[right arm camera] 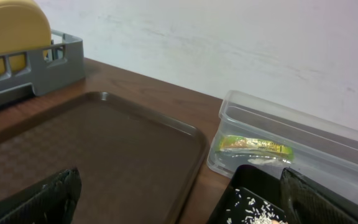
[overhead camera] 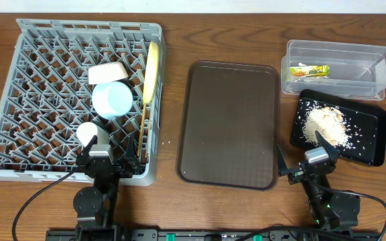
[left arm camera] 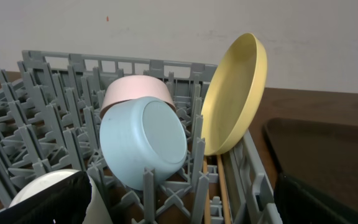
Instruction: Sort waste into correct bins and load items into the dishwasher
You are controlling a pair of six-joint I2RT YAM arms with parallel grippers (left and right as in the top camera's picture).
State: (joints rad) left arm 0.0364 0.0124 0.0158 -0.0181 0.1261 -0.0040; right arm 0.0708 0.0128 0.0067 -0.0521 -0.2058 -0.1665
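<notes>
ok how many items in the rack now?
5 in the rack: yellow plate on edge at its right wall, chopsticks beside it, pink bowl and blue cup mid-rack, small white cup nearer the front. Pegs may hide more.

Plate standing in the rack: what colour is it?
Pale yellow; the plate shows best in the left wrist view.

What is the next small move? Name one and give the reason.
Probably just pull both arms back to rest; nothing seems left to pick. The yellow plate, blue cup, bowl, small white cup and chopsticks sit in the rack. The wrapper lies in the clear tub, with the rice on the black tray. The left gripper and right gripper are open.
</notes>
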